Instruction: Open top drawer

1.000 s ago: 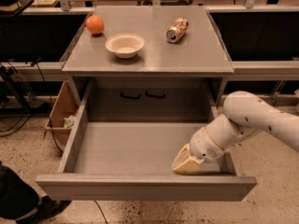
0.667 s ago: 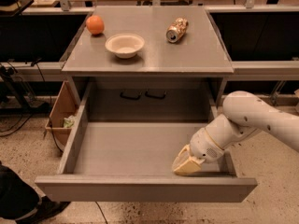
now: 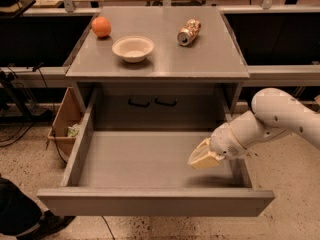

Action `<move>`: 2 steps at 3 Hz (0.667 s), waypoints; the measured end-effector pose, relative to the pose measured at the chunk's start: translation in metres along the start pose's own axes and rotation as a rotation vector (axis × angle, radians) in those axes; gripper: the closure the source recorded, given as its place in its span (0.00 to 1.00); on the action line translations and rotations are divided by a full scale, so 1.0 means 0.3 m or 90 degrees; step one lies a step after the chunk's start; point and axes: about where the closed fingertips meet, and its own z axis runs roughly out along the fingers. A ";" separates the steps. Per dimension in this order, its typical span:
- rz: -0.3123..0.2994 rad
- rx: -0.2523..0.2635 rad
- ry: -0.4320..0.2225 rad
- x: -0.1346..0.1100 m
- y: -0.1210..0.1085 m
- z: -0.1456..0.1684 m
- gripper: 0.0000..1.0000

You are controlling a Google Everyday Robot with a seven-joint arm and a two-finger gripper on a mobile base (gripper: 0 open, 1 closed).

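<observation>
The top drawer (image 3: 140, 160) stands wide open, drawn far out from under the grey cabinet top (image 3: 160, 66) toward the camera. Its plain handleless front panel runs across the lower part of the view, and its smooth grey interior is fully exposed. The gripper (image 3: 202, 159), a pale yellowish wedge at the end of the white arm (image 3: 280, 115), sits inside the drawer box at its right side. It is close to the right wall and nearer the front panel than the back. The arm reaches in from the right over that wall and angles down to the left. The gripper is closed and hangs clear of the drawer floor, and a shadow lies just beneath it. On the back wall behind the drawer hang two dark loops (image 3: 152, 102) side by side. On the cabinet top, an orange (image 3: 101, 27) sits near the left rear edge. A shallow white bowl (image 3: 133, 48) is just beside it toward the front, and a crushed drink can (image 3: 189, 32) lies on its side to the right, well apart from the bowl. A cardboard box (image 3: 61, 119) stands on the speckled floor against the cabinet's left side.
</observation>
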 end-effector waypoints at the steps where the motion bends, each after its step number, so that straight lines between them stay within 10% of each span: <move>1: -0.006 0.107 -0.015 0.024 -0.084 -0.188 1.00; 2: -0.007 0.228 -0.015 0.069 -0.116 -0.453 1.00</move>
